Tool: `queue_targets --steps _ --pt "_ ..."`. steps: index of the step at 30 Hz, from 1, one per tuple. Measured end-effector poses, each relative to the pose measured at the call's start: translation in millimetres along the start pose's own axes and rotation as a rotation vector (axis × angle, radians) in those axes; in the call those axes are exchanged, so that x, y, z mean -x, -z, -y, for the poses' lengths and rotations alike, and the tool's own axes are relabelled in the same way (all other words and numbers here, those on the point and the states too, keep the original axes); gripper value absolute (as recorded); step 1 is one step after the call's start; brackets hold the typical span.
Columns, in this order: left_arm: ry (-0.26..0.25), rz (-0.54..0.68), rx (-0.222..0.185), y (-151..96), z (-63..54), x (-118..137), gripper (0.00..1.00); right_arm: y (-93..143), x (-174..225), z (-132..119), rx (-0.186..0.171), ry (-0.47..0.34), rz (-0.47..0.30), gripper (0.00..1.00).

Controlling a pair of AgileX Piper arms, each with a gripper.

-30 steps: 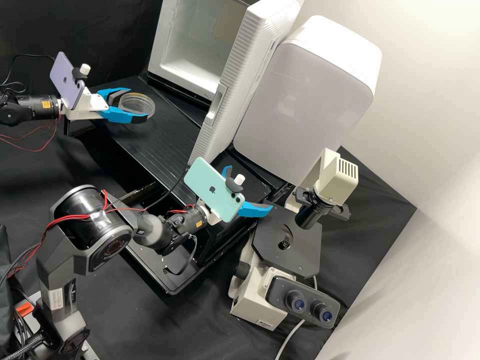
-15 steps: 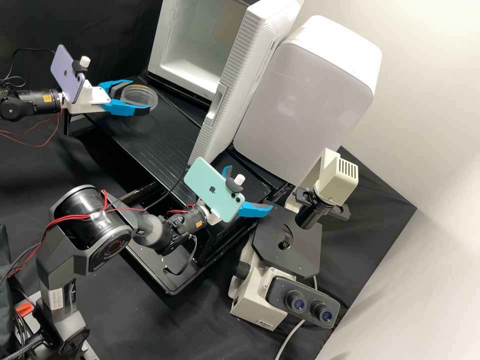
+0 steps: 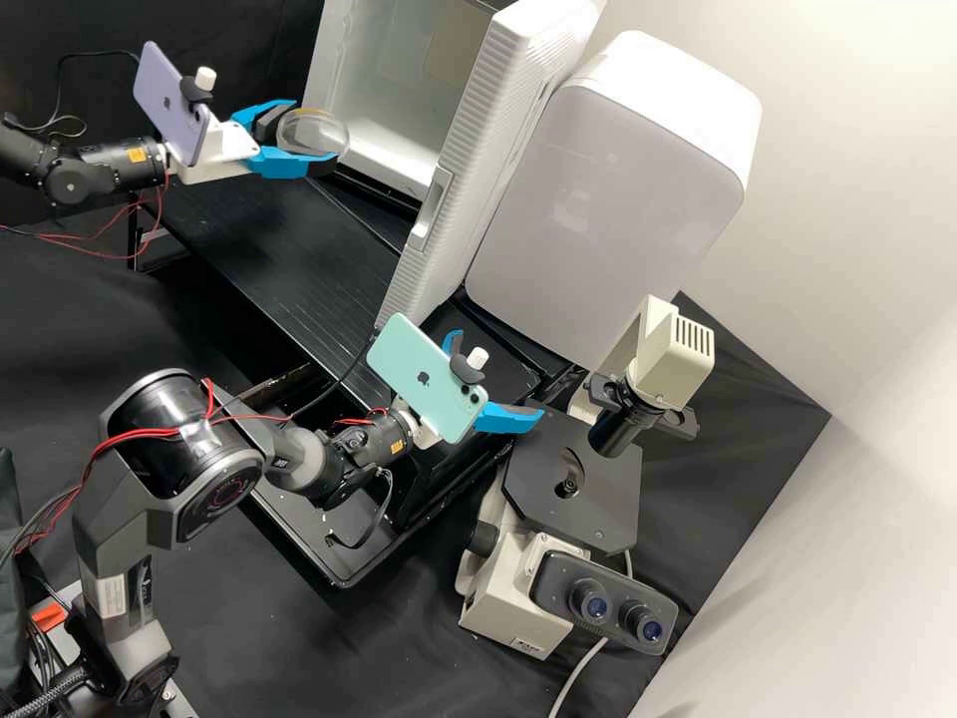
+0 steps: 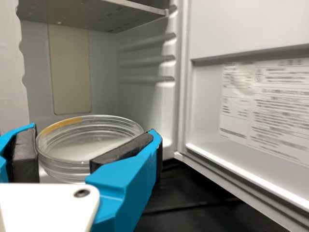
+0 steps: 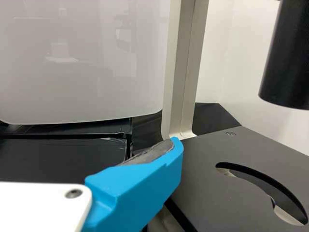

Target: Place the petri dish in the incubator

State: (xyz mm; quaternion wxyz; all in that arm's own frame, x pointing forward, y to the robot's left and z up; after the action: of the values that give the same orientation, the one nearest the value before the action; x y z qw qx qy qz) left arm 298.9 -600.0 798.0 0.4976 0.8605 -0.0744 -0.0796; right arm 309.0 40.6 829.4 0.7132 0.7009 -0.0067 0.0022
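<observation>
You're carrying the petri dish point(image 4: 89, 140) to the incubator point(image 3: 389, 80) mouth, upper left; the left gripper point(image 3: 311, 138) fingers are pinching its sides. Next, I judge: easing inside, keeping level, setting down.

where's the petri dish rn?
The petri dish is clamped in the left gripper, at the far-left end of the bench in the high view, just in front of the open incubator, not yet inside.

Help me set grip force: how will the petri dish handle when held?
Probably light and stiff: the petri dish looks like thin clear plastic, undistorted between the pads. Its smooth wall may be slippery, so a loose squeeze could drop it. Wide and shallow, it seems unlikely to tip.
</observation>
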Motion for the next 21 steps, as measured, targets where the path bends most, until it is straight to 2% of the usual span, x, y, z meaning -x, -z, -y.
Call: queue_targets --steps 8,11,14,21 --pt "0.08 -0.023 -0.006 -6.1 5.8 -36.3 0.0 0.0 0.0 0.0 0.0 0.0 0.0 1.0" --pt "0.08 -0.021 -0.014 -10.4 7.2 -47.8 0.0 0.0 0.0 0.0 0.0 0.0 0.0 1.0" --pt "0.073 -0.03 -0.001 -15.2 6.9 -56.8 0.0 0.0 0.0 0.0 0.0 0.0 0.0 1.0" --pt "0.095 -0.037 0.003 -23.5 7.7 -74.8 0.0 0.0 0.0 0.0 0.0 0.0 0.0 1.0"
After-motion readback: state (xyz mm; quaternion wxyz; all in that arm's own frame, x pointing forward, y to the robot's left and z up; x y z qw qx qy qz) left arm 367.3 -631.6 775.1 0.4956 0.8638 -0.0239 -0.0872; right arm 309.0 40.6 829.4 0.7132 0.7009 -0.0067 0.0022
